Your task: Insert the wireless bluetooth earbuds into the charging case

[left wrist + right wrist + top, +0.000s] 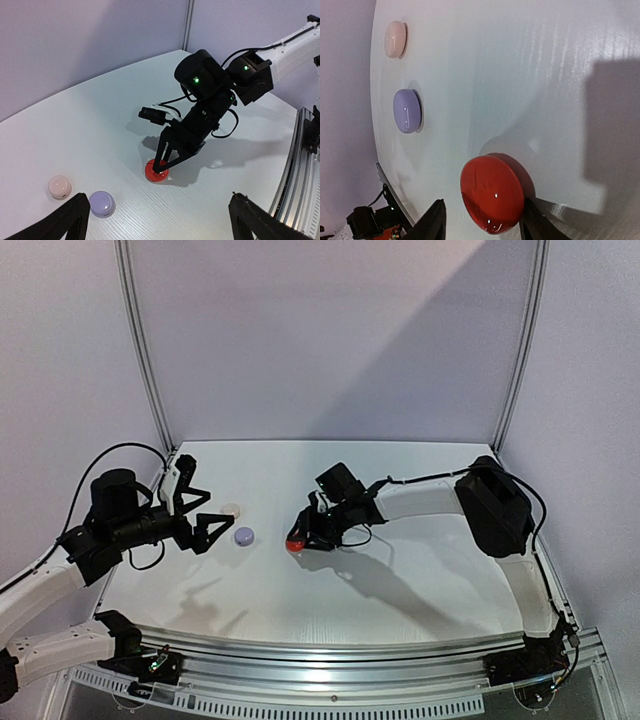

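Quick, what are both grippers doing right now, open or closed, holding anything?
Left gripper: wide open, empty.
Right gripper: open, straddling the red case, not clamped on it.

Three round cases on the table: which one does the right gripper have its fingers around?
The red case, lying closed between the fingers of the right gripper. The lilac case and the cream case lie apart from it, with nothing touching them.

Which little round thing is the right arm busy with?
On the white table, follow the right arm to its pincer. The round case between its fingers is the only red one; the lilac case and cream case lie apart, toward the left arm.
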{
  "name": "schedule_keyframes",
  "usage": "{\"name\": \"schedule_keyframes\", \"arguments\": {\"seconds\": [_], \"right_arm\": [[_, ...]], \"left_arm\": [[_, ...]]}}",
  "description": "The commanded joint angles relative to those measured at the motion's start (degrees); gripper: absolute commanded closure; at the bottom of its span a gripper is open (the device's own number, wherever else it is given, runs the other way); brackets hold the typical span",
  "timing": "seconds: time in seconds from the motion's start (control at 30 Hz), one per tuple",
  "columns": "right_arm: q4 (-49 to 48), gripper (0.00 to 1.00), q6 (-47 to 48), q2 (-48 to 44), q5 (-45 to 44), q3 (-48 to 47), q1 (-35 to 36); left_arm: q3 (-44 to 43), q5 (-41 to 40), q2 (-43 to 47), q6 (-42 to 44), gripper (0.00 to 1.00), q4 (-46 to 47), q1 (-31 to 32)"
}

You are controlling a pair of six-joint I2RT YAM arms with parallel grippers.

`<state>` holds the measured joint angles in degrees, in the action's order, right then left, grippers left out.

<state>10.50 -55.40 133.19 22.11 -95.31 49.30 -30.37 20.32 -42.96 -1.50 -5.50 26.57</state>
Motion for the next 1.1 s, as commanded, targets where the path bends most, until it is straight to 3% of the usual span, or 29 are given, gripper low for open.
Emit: {"name": "schedule_keyframes", "arguments": {"seconds": [0.0, 0.07, 0.17, 0.47, 0.6, 0.73, 0.93, 1.07], "right_arm": [[7.7, 0.45, 1.0, 0.7, -2.4, -0.7, -0.9], [9.6, 0.37, 2.1, 0.7, -2.7, -1.8, -0.9], [16.3, 0.03, 4.7, 0.6, -6.3, -4.6, -0.9], [28.6, 0.01, 17.7, -2.1, -18.7, -14.2, 1.5], [31.5, 0.01, 24.4, -6.9, -28.4, -12.3, 1.2], [29.7, 0.01, 25.5, -17.5, -38.3, 0.6, -3.7], [10.0, 0.01, 20.9, -46.3, -42.7, 33.3, -18.2], [-1.2, 0.01, 24.1, -64.5, -48.4, 51.8, -25.9]], "left_arm": [[0.9, 0.0, 0.6, 0.6, 0.01, -0.7, -1.0], [0.9, 0.1, 0.6, 0.6, 0.01, -0.7, -1.1], [0.8, 0.4, 0.6, 0.6, 0.01, -0.7, -1.2], [1.1, -0.1, 0.6, 1.0, 0.01, -0.4, -2.3], [1.9, -4.6, 1.2, 0.9, 0.01, 0.0, -5.0], [5.1, -12.1, 2.5, -2.6, 0.01, 2.6, -11.6], [10.9, -15.1, 2.4, -7.7, 0.01, 9.7, -23.3], [12.2, -10.0, 2.4, -8.0, 0.01, 14.6, -27.5]]}}
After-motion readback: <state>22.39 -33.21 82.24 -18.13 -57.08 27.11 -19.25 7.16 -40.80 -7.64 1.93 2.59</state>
